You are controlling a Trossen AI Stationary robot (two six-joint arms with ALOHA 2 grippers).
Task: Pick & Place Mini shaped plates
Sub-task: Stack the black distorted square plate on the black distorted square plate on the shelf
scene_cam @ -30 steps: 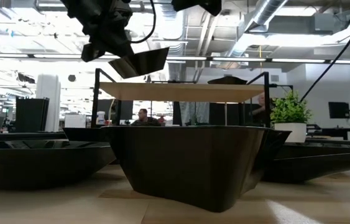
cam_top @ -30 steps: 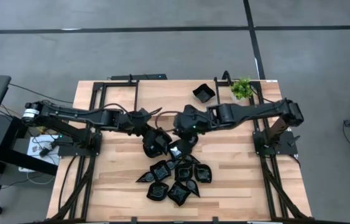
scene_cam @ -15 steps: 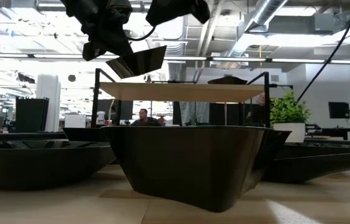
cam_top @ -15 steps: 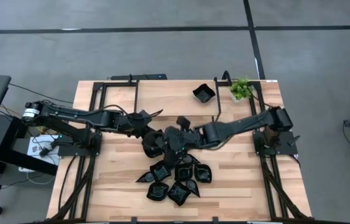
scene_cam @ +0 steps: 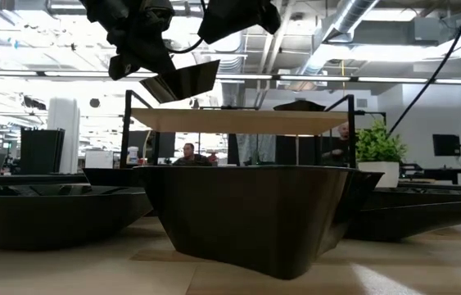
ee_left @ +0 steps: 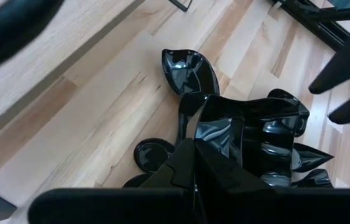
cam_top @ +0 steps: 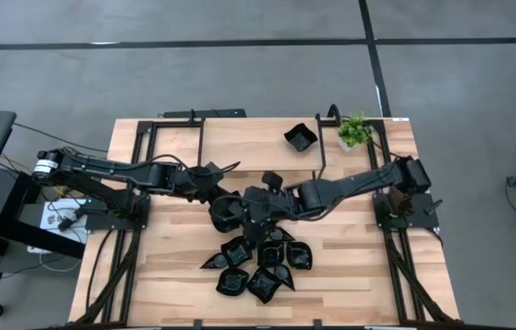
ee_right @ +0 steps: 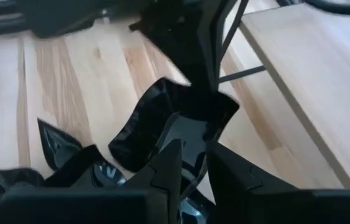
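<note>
I can read no word, label, brand mark or number on anything around me, not on the glossy black plates, the wooden table or the room behind it, only a few white letters too small to make out.

Overhead camera looks straight down on the whole table point(cam_top: 175, 261); low one peers level across it; both wrist cameras hover close, sharing the plate pile point(cam_top: 259, 266).

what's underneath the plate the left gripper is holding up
The left gripper holds a scalloped black plate in the air. Below it lie bare wooden table and the pile of black plates, including a leaf-shaped one. The held plate covers whatever is directly beneath it.
</note>
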